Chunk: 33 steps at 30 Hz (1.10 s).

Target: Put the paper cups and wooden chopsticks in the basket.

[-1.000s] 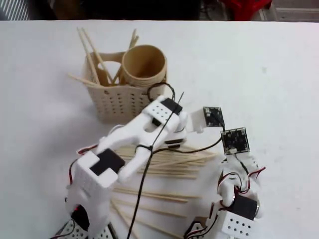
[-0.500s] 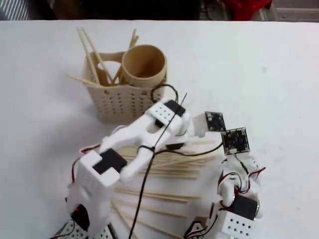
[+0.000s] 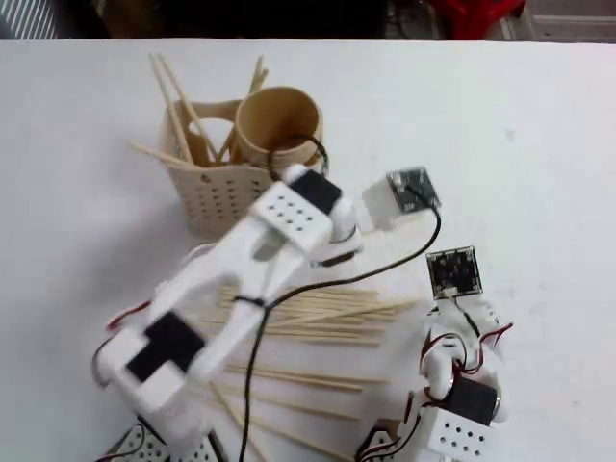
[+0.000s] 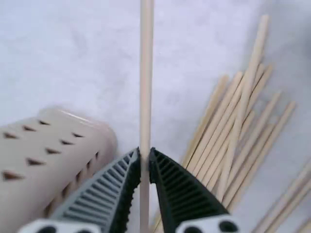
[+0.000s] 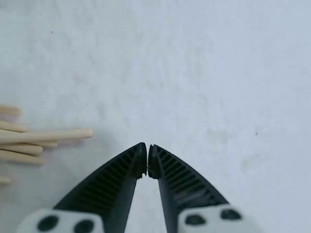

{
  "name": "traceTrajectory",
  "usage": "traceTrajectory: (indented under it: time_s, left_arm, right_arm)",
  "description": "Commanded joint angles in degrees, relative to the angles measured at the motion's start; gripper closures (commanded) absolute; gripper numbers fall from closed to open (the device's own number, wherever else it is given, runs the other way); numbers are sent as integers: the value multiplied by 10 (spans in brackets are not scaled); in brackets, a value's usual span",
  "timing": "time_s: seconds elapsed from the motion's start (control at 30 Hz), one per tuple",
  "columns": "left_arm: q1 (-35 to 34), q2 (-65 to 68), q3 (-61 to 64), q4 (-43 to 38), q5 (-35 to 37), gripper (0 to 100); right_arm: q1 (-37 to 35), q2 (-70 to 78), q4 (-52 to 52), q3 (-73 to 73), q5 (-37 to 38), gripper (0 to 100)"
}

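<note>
My left gripper (image 4: 145,158) is shut on a single wooden chopstick (image 4: 146,73), held just beside the perforated beige basket (image 4: 46,160). From above, the basket (image 3: 217,197) holds a paper cup (image 3: 277,125) and several chopsticks (image 3: 178,106) standing in it. A loose pile of chopsticks (image 3: 322,322) lies on the white table in front of the basket, under the left arm (image 3: 260,260). My right gripper (image 5: 147,160) is shut with nothing in it, low over bare table just past the ends of the pile (image 5: 48,136).
The right arm (image 3: 457,385) sits at the table's front right, with its camera board (image 3: 452,271) beside the pile. More chopsticks (image 3: 289,404) lie scattered near the front edge. The table to the right of the arms and behind the basket is bare white surface.
The left arm has risen and swung back towards the basket, carrying its chopstick. The right arm has stayed still.
</note>
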Motion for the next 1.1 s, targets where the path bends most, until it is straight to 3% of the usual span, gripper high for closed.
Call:
traceTrajectory:
  time_s: [0.0,0.23,0.4,0.63,0.93,1.07]
  left_arm:
    - [-7,-149,-16,26,22,977]
    - [-7,-343,-90,78,66,977]
    - [-82,-429,-159,39,116,977]
    - [-227,-458,-120,-127,243,977]
    - [-279,-487,241,-505,287,979]
    - [-307,-487,338,-600,287,978]
  right_arm:
    - [4,-6,4,4,4,974]
    - [4,-6,4,4,4,974]
    - [4,-6,4,4,4,974]
    - [4,-6,4,4,4,974]
    - [4,-6,4,4,4,974]
    - [4,-6,4,4,4,974]
